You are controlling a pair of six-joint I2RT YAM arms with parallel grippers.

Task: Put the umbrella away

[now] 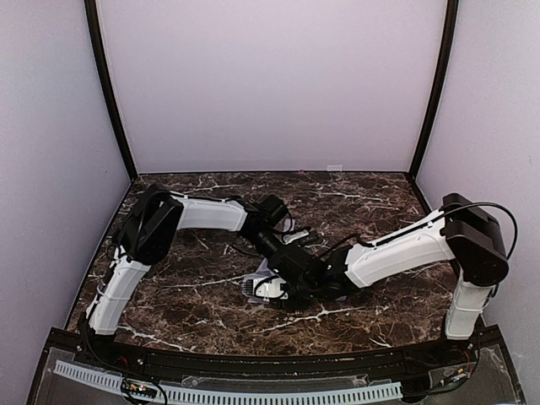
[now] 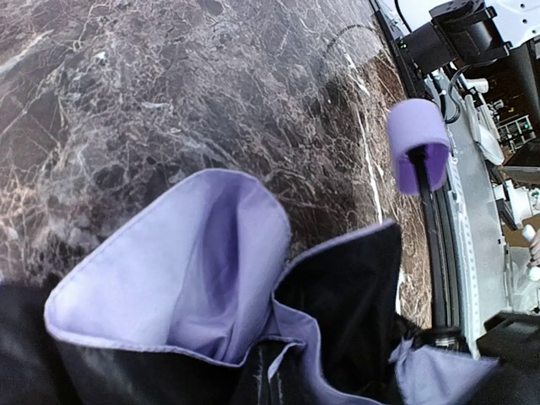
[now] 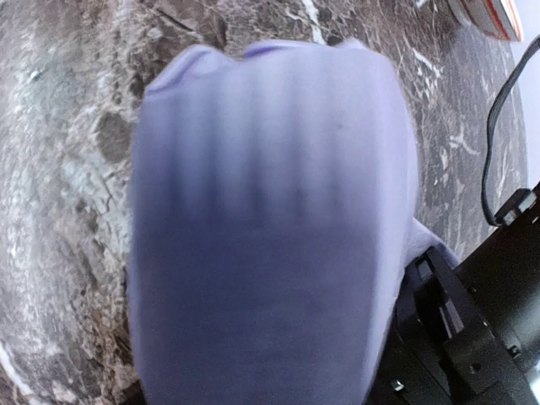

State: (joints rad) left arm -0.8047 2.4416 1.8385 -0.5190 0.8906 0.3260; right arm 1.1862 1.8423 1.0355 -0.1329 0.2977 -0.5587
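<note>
Left end effector (image 1: 287, 250) shut, close over umbrella (image 2: 211, 253) fabric.

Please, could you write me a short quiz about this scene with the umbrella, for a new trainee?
1. True or false: the compact umbrella of pale lavender fabric is neatly rolled and strapped shut.
2. The underside of its fabric is: A white, B black, C red.
3. Fill in: the thin black shaft ends in a small rounded ____ handle.
Key: 1 false, the fabric lies loose in open folds; 2 B; 3 lavender.
</note>
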